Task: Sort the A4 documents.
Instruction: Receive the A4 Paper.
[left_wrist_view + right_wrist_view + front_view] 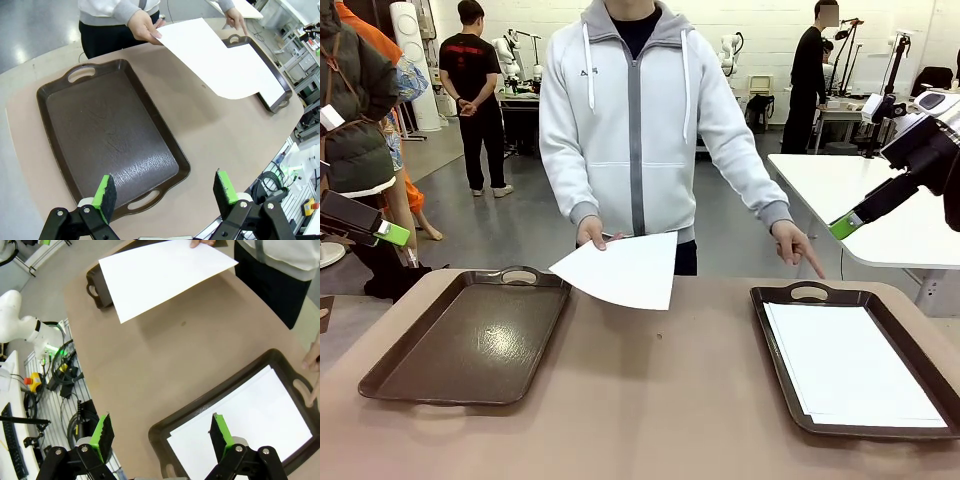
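Table [650, 400] w/ two trays [470, 340]

Left gripper [167, 194] is hanging raised with its jaws standing wide apart, green pads [104, 192] facing each other and nothing between them. Right gripper [161, 436] is hovering likewise, jaws spread fully, pads [219, 432] bare. Far beyond both claws, the person's one hand [592, 233] is pinching something out front while the other hand [797, 245] is pointing a finger downward.
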Robot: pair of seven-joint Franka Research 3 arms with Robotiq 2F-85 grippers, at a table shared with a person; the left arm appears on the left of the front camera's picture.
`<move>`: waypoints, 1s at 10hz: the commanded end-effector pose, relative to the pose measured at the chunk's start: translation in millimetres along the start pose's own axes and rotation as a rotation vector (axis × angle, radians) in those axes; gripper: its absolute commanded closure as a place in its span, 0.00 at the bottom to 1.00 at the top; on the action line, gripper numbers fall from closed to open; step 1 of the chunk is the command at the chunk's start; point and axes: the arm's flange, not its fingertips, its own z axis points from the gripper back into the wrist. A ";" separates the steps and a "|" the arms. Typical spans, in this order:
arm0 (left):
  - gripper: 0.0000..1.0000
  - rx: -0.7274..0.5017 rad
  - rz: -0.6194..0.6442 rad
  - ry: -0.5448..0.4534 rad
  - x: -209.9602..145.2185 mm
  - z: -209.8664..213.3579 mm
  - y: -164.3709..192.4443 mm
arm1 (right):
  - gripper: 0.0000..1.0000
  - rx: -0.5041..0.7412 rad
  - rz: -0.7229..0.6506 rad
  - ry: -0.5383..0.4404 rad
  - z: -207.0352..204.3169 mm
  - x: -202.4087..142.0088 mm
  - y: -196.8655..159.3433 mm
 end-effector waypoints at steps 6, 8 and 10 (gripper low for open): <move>0.00 -0.022 -0.007 -0.006 -0.2 -0.2 1.3 | 0.00 0.010 -0.004 -0.006 -0.3 0.0 0.0; 0.00 -0.022 -0.007 -0.006 -0.2 -0.2 1.3 | 0.00 0.010 -0.004 -0.006 -0.3 0.0 0.0; 0.00 -0.022 -0.007 -0.006 -0.2 -0.2 1.3 | 0.00 0.010 -0.004 -0.006 -0.3 0.0 0.0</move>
